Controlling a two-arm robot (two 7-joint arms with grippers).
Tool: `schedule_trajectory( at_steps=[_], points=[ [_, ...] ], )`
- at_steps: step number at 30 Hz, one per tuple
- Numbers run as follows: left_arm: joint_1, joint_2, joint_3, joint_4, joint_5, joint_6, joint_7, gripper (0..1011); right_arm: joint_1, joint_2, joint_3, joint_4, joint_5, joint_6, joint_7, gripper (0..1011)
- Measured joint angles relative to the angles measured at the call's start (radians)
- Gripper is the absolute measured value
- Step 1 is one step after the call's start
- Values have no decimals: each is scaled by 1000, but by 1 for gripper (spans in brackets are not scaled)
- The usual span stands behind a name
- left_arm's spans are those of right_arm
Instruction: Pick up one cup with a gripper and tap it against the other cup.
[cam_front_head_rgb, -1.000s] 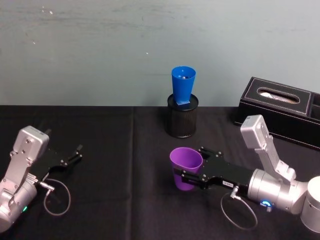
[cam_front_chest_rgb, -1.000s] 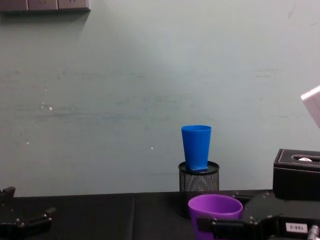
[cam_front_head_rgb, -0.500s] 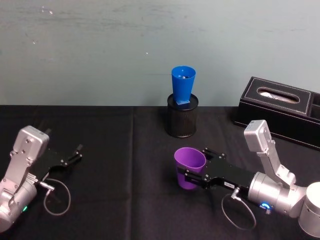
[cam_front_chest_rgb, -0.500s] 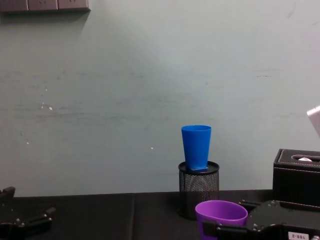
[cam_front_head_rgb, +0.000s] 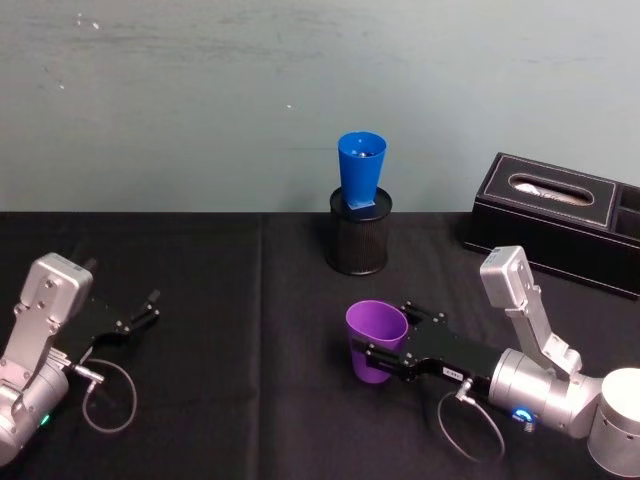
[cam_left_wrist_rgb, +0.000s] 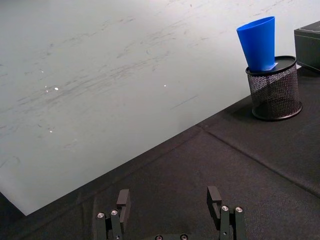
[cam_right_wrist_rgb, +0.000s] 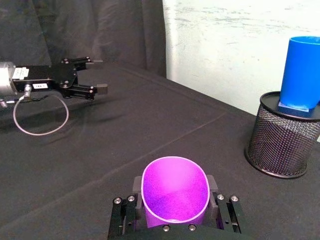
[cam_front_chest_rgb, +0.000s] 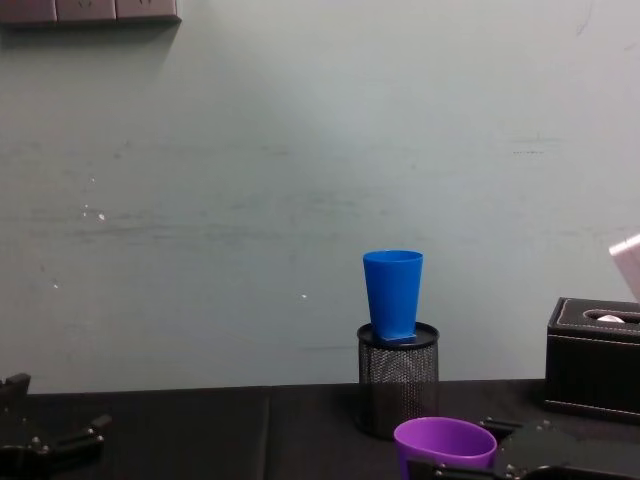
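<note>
Right gripper (cam_front_head_rgb: 381, 351) long black fingers (cam_right_wrist_rgb: 127, 210) pinch purple plastic cup (cam_front_head_rgb: 376, 338) from both sides, just under rim. Cup upright, mouth up, at about 6 o'clock from black wire-mesh pot (cam_front_head_rgb: 358, 232), well apart from it. Blue plastic cup (cam_front_head_rgb: 360, 170) stands upright on top of pot, near back wall. Black box (cam_front_head_rgb: 547, 217) at 3 o'clock from pot. Left gripper (cam_front_head_rgb: 148, 308) low over black table cloth (cam_front_head_rgb: 230, 380) far at 9 o'clock, fingers spread wide, holding nothing.
</note>
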Motion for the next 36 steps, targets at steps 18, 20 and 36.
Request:
schedule_trajectory(
  at_steps=[18, 20, 36],
  points=[
    [0, 0, 0, 0, 0, 0, 0, 1005, 1, -12, 7, 19, -12, -2, 7, 724],
    [0, 0, 0, 0, 0, 0, 0, 1005, 1, -12, 7, 19, -12, -2, 7, 724],
    [0, 0, 0, 0, 0, 0, 0, 1005, 1, -11, 7, 16, -11, -2, 6, 728]
  ],
)
